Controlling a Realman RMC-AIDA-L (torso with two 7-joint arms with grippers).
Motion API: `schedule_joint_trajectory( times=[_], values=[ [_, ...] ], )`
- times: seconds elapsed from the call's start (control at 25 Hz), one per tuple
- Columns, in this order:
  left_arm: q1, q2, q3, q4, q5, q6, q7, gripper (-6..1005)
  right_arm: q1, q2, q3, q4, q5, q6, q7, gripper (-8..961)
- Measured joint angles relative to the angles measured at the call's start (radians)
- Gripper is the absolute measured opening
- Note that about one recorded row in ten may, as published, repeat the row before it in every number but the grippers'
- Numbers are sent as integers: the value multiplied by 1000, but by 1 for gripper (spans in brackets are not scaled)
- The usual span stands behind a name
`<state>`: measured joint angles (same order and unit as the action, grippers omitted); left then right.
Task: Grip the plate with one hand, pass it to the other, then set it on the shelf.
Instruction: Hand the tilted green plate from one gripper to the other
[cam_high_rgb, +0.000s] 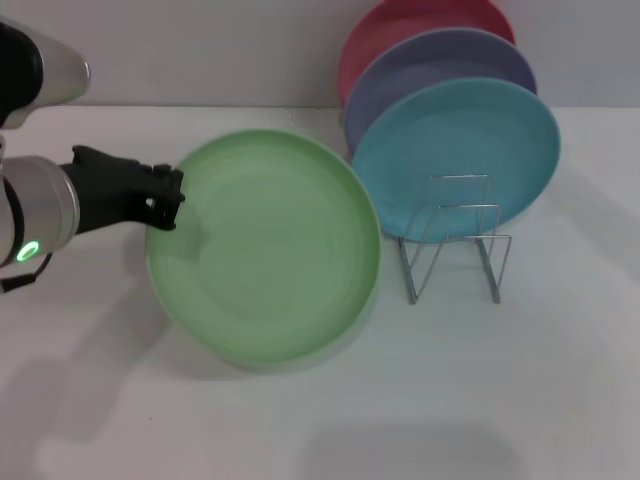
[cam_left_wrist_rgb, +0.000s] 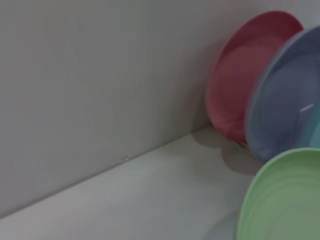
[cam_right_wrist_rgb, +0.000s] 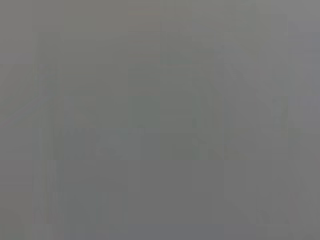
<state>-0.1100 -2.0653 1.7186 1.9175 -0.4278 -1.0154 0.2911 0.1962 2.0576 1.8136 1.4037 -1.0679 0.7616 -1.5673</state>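
Observation:
The pale-green plate (cam_high_rgb: 265, 245) is tilted up off the white table, its face toward me. My left gripper (cam_high_rgb: 165, 205), black on a silver arm with a green light, is shut on the plate's left rim and holds it up. The plate's edge also shows in the left wrist view (cam_left_wrist_rgb: 285, 200). The silver wire shelf (cam_high_rgb: 455, 240) stands to the right of the plate, its front slots free. My right gripper is out of view; the right wrist view shows only plain grey.
A turquoise-blue plate (cam_high_rgb: 455, 155), a lavender plate (cam_high_rgb: 440, 70) and a red plate (cam_high_rgb: 400, 25) stand upright in the back of the shelf. A grey wall (cam_left_wrist_rgb: 100, 75) runs along the table's far edge.

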Motion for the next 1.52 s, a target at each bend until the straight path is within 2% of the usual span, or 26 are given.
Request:
schedule_joint_trajectory(
  times=[0.08, 0.16, 0.24, 0.28, 0.32, 0.4, 0.52, 0.64, 0.88, 1.52],
  values=[
    [-2, 0, 0, 0, 1, 11, 0, 55, 63, -2, -5, 113, -298, -51, 284, 835],
    [-3, 0, -1, 0, 2, 23, 1, 58, 154, -7, -8, 195, -604, -26, 587, 835],
    [-2, 0, -1, -2, 3, 35, 3, 62, 263, -13, -6, 229, -856, 84, 835, 835],
    [0, 0, -1, -2, 3, 46, 5, 63, 374, -19, 1, 219, -1029, 220, 1000, 835],
    [0, 0, -1, -2, 3, 46, 5, 65, 374, -19, 1, 219, -1029, 220, 1000, 833],
    [0, 1, -1, -2, 3, 50, 6, 68, 473, -28, 16, 169, -1131, 345, 1094, 829],
    [-2, 1, -1, -5, 3, 55, 7, 72, 608, -38, 55, 53, -1161, 496, 1115, 824],
    [-2, 2, -5, -6, 3, 62, 7, 77, 684, -37, 64, -30, -1191, 564, 1101, 818],
    [-1, 2, -12, -7, 3, 63, 8, 86, 736, -26, 42, -99, -1256, 597, 1078, 807],
    [-5, 1, -7, -8, -5, 59, 10, 111, 749, -19, -58, -185, -1320, 562, 1050, 778]
  ],
)
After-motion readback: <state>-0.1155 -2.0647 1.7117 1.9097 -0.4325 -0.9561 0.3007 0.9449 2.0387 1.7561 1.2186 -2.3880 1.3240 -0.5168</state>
